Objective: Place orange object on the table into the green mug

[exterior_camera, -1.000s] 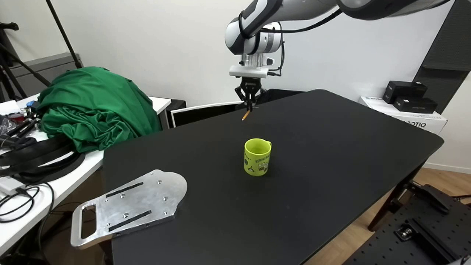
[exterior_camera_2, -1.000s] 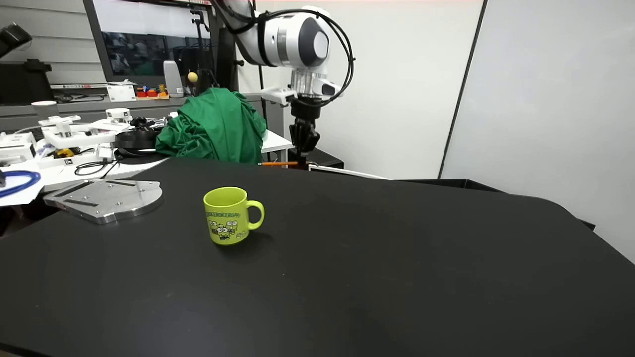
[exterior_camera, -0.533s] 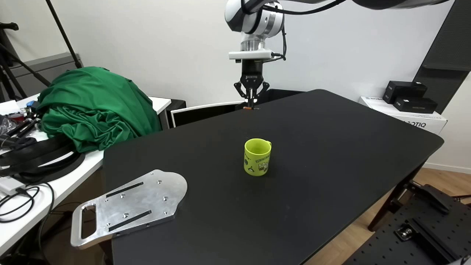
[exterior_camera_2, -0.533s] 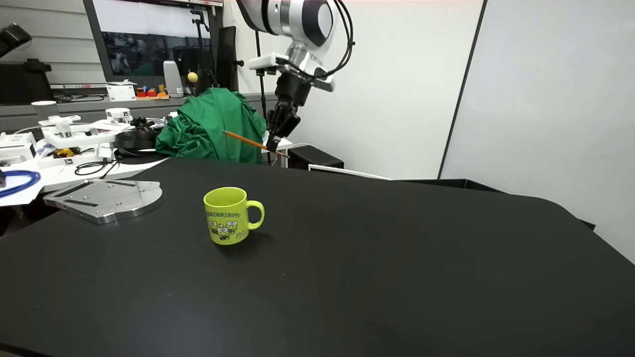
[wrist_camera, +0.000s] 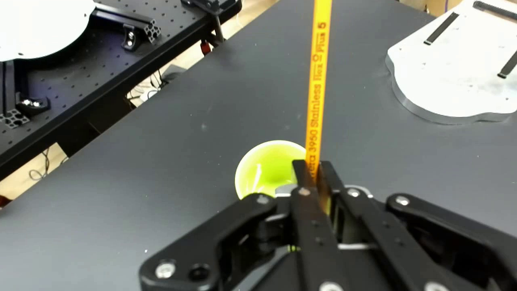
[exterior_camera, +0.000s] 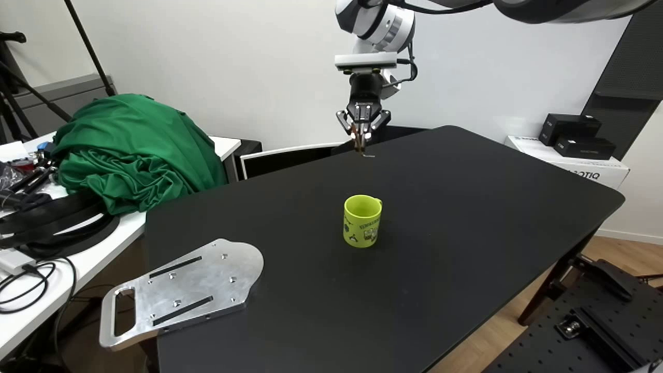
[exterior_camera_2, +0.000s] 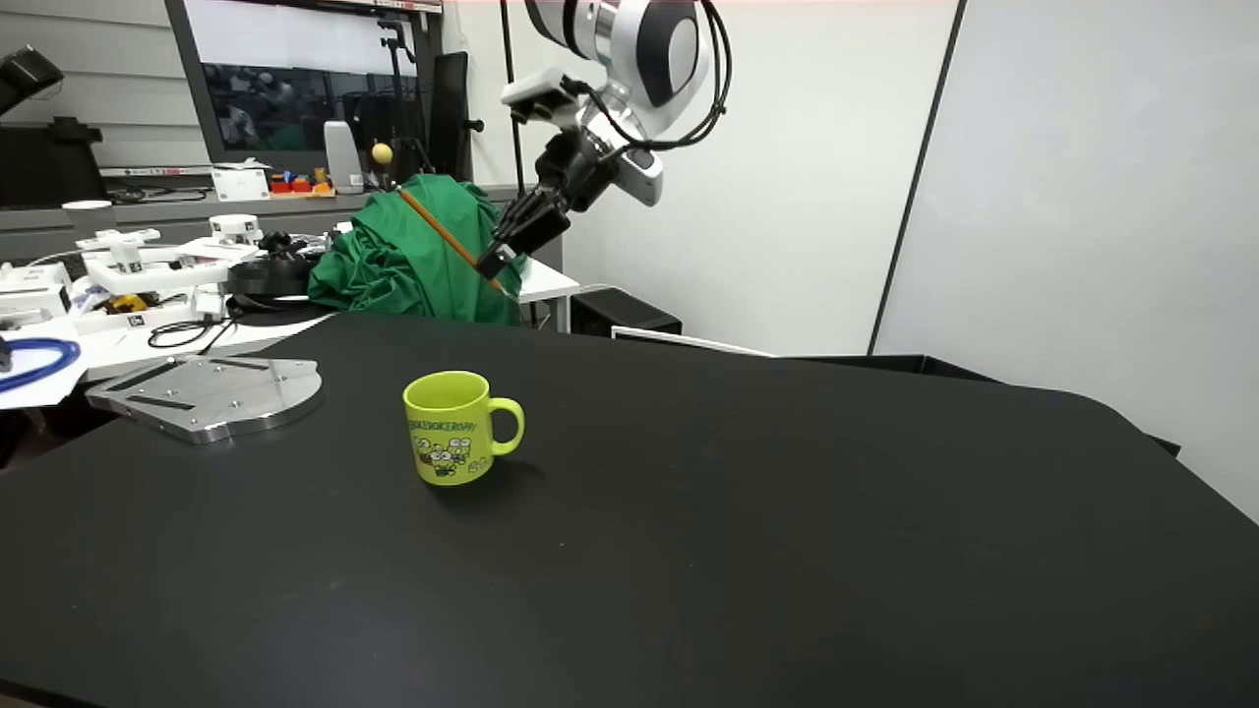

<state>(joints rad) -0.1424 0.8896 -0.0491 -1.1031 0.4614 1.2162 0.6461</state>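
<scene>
In an exterior view, gripper (exterior_camera: pixel 362 139) by the far edge of the tabletop (exterior_camera: pixel 445 248), green mug (exterior_camera: pixel 361 228) inboard. In an exterior view, orange stick (exterior_camera_2: pixel 441 228) aloft, slanted. Wrist view: gripper clamped on it. Carry step, I'd say; next: over green mug, steepen, lower, release.

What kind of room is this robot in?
Probably a robot lab or workshop, I think. You can see a robot arm, a black board full of little holes, and a cluttered white side table.

Seemingly free room above green mug (exterior_camera: pixel 361 227), metal plate (exterior_camera: pixel 194 282) well apart
</scene>
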